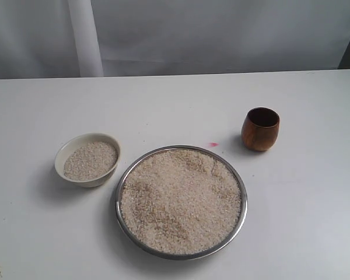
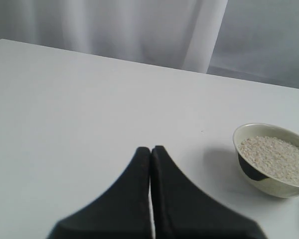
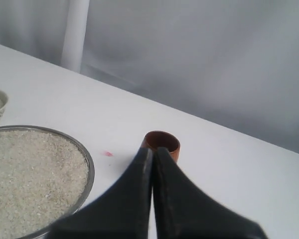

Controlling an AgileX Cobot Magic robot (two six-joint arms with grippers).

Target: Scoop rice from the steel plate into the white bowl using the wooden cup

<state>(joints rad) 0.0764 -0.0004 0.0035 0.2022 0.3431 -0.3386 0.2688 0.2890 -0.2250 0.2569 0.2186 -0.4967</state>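
The cup [image 1: 260,128] stands upright on the worktop [image 1: 315,227], near the plate [image 1: 242,204] of rice [image 1: 181,198] but apart from it; likely light, stiff and glossy-slick, so pinch one wall over the rim; the right hand [image 3: 153,149] and left hand [image 2: 150,148] are both closed, empty.

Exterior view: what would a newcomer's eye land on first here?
The wide steel plate heaped with rice dominates, low in the middle of the white table. Just left of it sits the white bowl, already partly filled with grains. Behind the plate to the right, the wooden cup stands upright on its own, with a small pink mark between it and the plate.
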